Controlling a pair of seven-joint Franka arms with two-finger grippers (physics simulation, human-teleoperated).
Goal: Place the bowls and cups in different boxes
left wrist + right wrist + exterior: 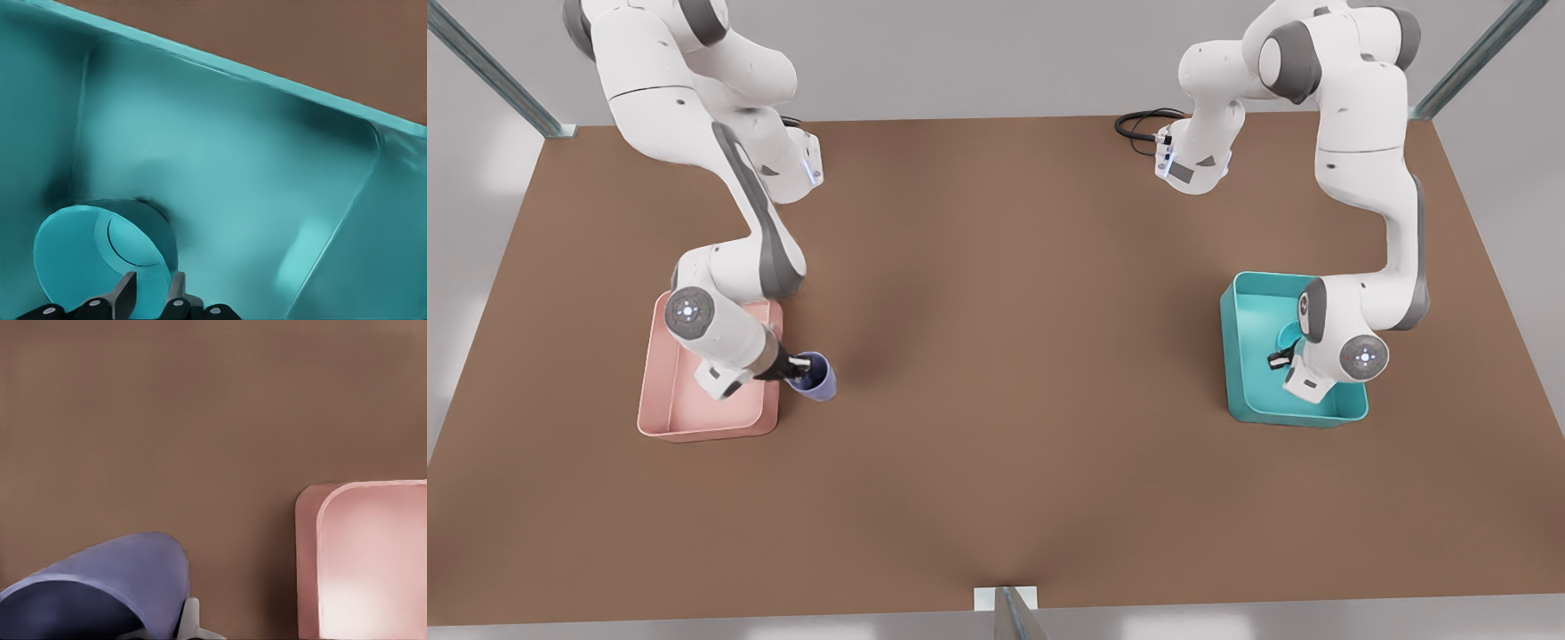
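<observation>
On the brown bench point(996, 444), the right claw point(799, 366) is closed on the rim of the lavender cup point(816, 377), which sits tilted just off the pink box point(685, 418) at its 3 o'clock edge, the cup's base hidden. The left claw point(152, 293) is open astride the wall of the upright teal bowl point(80, 253) inside the teal box point(1249, 391), its arm covering most of the bowl from the front.

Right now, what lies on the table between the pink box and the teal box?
In the front view, only bare brown table lies between the pink box and the teal box, beyond the purple cup beside the pink one.
</observation>
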